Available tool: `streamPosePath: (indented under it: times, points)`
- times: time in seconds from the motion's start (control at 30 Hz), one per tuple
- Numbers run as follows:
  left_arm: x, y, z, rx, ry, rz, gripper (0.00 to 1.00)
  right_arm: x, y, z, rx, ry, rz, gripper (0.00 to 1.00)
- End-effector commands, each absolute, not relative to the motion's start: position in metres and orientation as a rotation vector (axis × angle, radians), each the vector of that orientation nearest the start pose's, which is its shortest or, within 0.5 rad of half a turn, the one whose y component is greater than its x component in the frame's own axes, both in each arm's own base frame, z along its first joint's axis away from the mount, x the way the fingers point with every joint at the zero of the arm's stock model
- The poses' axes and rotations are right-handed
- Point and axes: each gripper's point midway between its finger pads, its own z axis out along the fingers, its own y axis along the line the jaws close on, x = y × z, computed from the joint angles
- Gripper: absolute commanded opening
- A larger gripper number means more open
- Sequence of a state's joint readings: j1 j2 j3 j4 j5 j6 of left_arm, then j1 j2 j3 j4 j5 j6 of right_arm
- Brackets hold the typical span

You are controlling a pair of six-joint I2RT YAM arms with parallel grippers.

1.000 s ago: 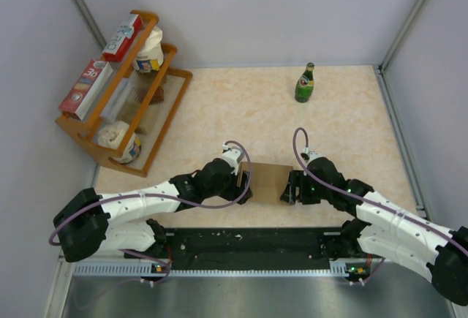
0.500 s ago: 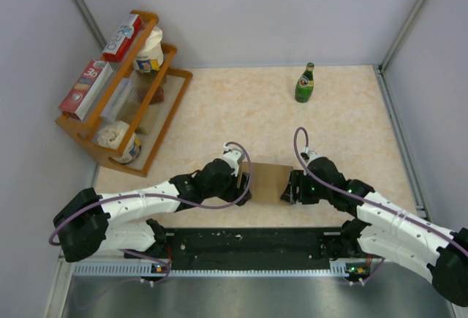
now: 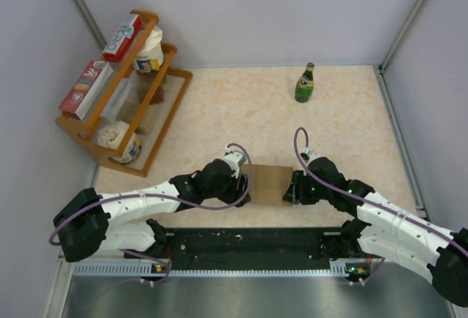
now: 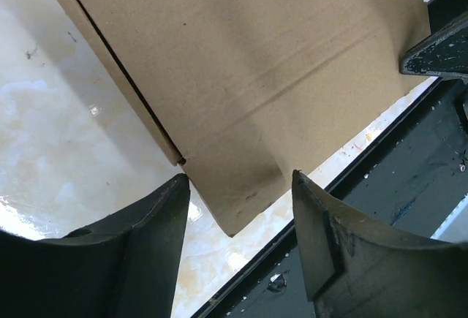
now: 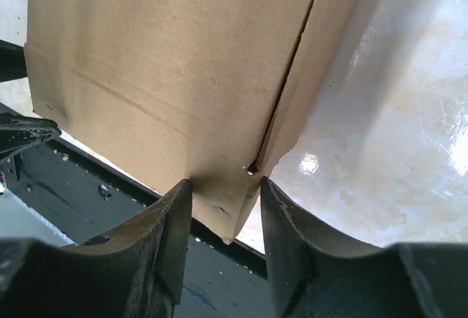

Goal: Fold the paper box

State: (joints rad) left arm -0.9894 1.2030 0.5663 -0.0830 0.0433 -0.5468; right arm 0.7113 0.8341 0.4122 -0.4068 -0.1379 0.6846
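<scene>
Both grippers have narrowed on the paper box (image 3: 267, 184), which lies well to the near side of the green bottle (image 3: 304, 84).
Top view: left gripper (image 3: 243, 183) and right gripper (image 3: 292, 188) flank it. Left wrist: jaws apart, astride a corner. Right wrist: jaws pinching a corner.

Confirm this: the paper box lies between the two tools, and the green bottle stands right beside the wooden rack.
The bottle is misplaced. The green bottle stands alone at the far side, right of centre, well apart from the wooden rack on the left, as the top external view shows. The paper box does lie between the left tool and right tool.
</scene>
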Motion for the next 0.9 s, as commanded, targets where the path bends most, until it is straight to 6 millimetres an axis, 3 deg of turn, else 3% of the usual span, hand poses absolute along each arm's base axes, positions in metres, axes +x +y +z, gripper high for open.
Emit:
streamPosePath:
  times: [0.0,0.23,0.87]
  points:
    - [0.151,-0.294,0.079,0.583,2.332,-0.867,0.6,0.144,0.199,0.068,-0.119,2.517,0.832,0.4]
    - [0.15,-0.293,0.078,0.589,2.334,-0.862,0.55,0.144,0.199,0.067,-0.116,2.517,0.831,0.38]
    - [0.161,-0.286,0.069,0.581,2.343,-0.759,0.52,0.153,0.194,0.056,-0.106,2.521,0.759,0.31]
